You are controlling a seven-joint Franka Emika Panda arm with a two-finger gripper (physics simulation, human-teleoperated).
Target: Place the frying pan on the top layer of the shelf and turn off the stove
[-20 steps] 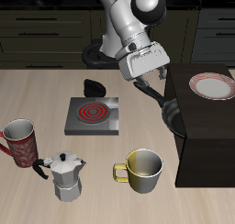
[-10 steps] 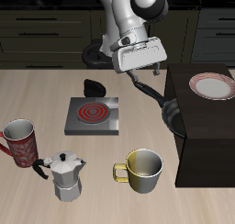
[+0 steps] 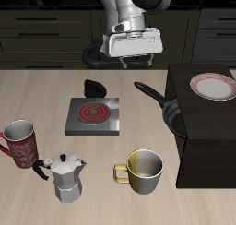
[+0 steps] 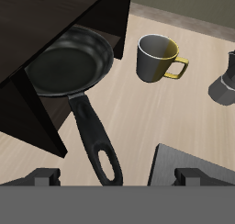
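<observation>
- Up above the back of the table, the gripper hangs in the air with nothing between its fingers; they stand spread apart at the edge of the wrist view, clear of the pan handle.
- And there's the frying pan, sitting partly inside the shelf, not on its flat top. Its round bowl rests partly inside the shelf's open side and its long handle points out toward the stove, lifted off the table.
- From the wrist camera the frying pan sits half under the shelf's dark edge, its handle running out over the bare wood.
- The stove sits mid-table, and its spiral coil glows red. A small black knob lies just behind the stove.
- On the shelf top, a plate with a red rim, well apart from the pan.
- Near the front edge, a yellow-lined mug stands upright just beside the shelf's lower front.
- Next along, a silver moka pot, and beyond it a red patterned mug, both upright.
- The wrist view catches the same yellow mug, with the moka pot at the frame's edge.
</observation>
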